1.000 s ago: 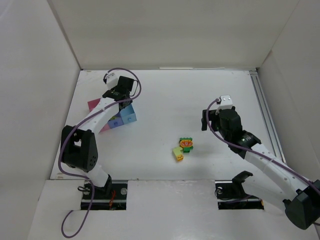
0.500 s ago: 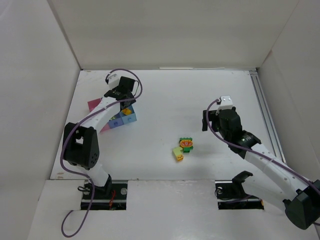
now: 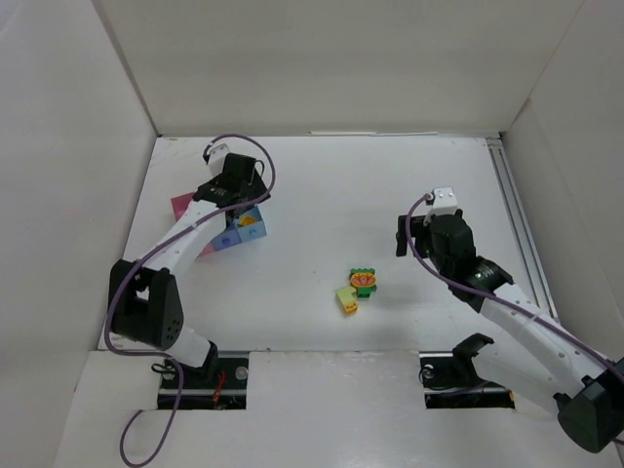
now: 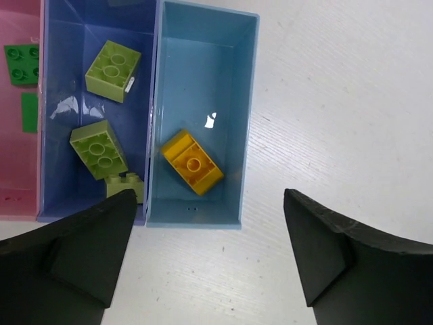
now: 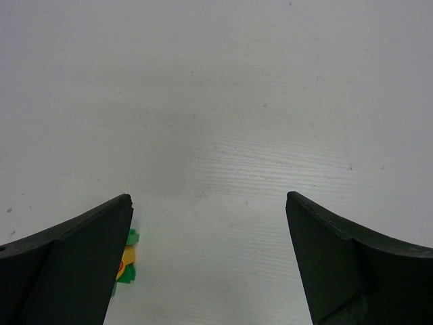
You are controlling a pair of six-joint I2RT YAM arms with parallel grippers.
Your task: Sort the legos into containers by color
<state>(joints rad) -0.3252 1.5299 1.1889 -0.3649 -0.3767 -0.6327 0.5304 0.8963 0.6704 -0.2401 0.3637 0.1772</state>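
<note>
1. Bricks not sorted yet: green-orange-red plastic stack with a pale yellow brick just beside it on the near-left. Both sit mid-table, well apart from the joined pink and blue plastic boxes at far left.
2. Right gripper is the nearer one, fingers spread, nothing held. The pile lies near-left of it.
3. Yellow one's long axis looks far-left to near-right.
4. Left gripper hangs spread and empty over the light blue box, which has an orange brick inside.
</note>
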